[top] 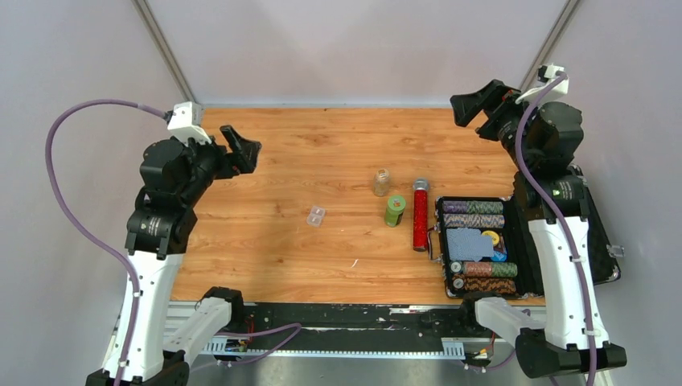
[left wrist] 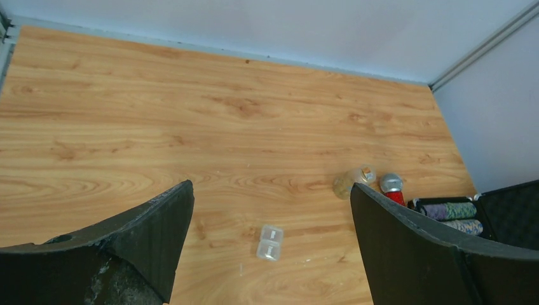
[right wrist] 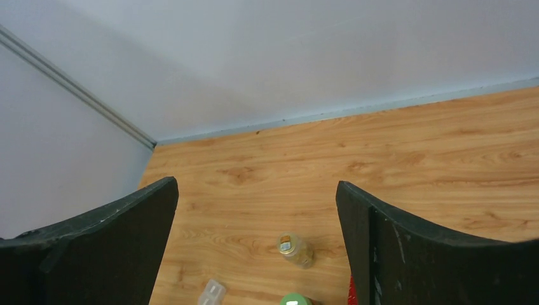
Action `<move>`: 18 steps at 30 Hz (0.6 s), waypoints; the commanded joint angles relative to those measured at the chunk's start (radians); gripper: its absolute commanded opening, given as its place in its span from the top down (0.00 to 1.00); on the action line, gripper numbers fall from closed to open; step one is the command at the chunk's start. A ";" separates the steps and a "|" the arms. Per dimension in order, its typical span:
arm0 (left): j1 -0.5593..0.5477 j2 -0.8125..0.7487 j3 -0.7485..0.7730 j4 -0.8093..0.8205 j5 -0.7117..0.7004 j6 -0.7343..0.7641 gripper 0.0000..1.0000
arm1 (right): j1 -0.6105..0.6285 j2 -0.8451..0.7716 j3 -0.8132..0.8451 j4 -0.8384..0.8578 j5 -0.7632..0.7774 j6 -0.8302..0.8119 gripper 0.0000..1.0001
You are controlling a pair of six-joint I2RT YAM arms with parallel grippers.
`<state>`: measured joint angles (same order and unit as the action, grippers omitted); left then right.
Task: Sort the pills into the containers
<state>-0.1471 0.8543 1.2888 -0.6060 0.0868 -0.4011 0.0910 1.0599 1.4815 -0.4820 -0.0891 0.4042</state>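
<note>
While both arms are raised above the wooden table (top: 265,249), neither claw holds anything. The left gripper (top: 241,149) has its fingers spread wide apart over the left rear of the table. The right gripper (top: 470,111) is likewise spread wide, high at the right rear corner.

The clear plastic box (top: 316,215), squarish and with two compartments, lies on the table near the middle. It is left of the other items and well apart from both grippers. Its contents cannot be made out.

To its right sit a small clear bottle (top: 381,182) with yellowish contents and a green bottle (top: 394,211), close together. A red tube (top: 420,215) lies just beside the green bottle. The tube runs alongside an open black case (top: 480,245) of poker chips at the right edge.
</note>
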 commanded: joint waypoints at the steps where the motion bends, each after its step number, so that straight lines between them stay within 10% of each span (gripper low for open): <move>1: 0.006 -0.009 -0.038 0.036 0.077 -0.011 0.00 | -0.001 0.008 -0.040 0.000 -0.134 0.122 0.04; 18: 0.006 -0.265 -0.336 -0.117 -0.006 -0.137 0.00 | 0.663 0.401 0.029 -0.136 0.327 0.447 0.08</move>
<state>-0.1471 0.6479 0.9409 -0.7116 0.0731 -0.5308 0.6212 1.3487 1.4246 -0.5735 0.0574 0.7536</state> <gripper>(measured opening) 0.998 0.915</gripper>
